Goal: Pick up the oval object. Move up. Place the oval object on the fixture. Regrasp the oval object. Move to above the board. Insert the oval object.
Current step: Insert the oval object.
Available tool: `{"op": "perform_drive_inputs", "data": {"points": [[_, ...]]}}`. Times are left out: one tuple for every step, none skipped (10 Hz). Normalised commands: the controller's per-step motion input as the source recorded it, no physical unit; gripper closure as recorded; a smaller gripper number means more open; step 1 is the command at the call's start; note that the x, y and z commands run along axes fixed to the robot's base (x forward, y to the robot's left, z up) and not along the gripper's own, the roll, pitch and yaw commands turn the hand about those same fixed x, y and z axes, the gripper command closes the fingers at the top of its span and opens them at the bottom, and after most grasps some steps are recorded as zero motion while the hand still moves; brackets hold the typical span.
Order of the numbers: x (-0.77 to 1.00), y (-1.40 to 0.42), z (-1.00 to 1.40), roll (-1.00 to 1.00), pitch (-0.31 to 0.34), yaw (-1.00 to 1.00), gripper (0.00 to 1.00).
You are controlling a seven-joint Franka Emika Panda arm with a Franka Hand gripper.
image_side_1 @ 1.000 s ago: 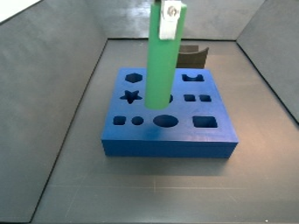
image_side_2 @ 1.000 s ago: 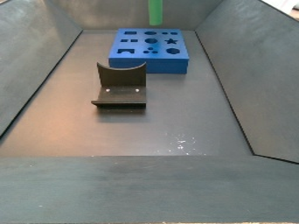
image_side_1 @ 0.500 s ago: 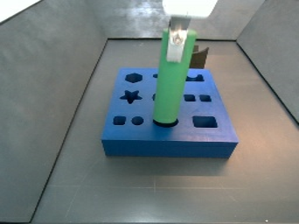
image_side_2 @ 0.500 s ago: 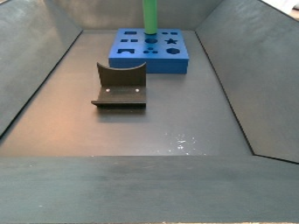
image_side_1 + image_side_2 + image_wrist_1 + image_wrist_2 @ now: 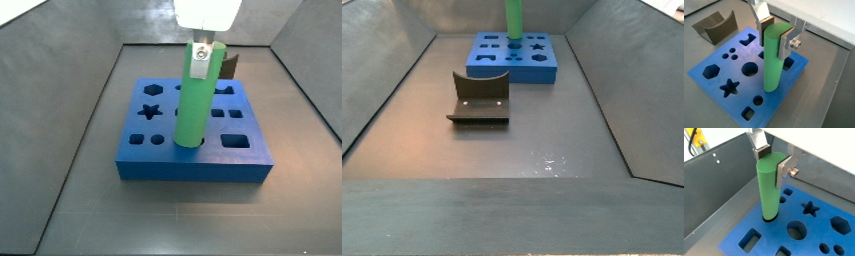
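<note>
Bright green oval object (image 5: 193, 100), blue board (image 5: 238, 160), dark olive-brown fixture (image 5: 480, 98), silver gripper (image 5: 776, 31), grey tabletop (image 5: 516, 150).

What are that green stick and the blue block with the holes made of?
The oval object, held upright by the claw with its lower end just over a hole of the board, looks like smooth matte plastic: even colour, soft sheen. The board looks like matte plastic too, perhaps printed or moulded; its cut-outs have crisp edges.
</note>
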Motion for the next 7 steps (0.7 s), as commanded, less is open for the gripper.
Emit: {"op": "perform_drive_inputs", "data": {"points": [[0.07,0.11,-0.31,-0.02,0.0,-0.1,1.0],[0.14,0.24,-0.47,0.0,0.027,-0.23,1.0],[0.09,0.11,-0.77,0.0,0.001,-0.18,1.0],[0.0,0.0,-1.0,0.05,0.0,-0.23,1.0],[-0.02,0.0,-1.0,0.08,0.0,-0.26,1.0],[-0.1,0.0,-1.0,0.08,-0.004,-0.27,1.0],[-0.52,-0.07,-0.92,0.06,-0.097,-0.33,1.0]]}}
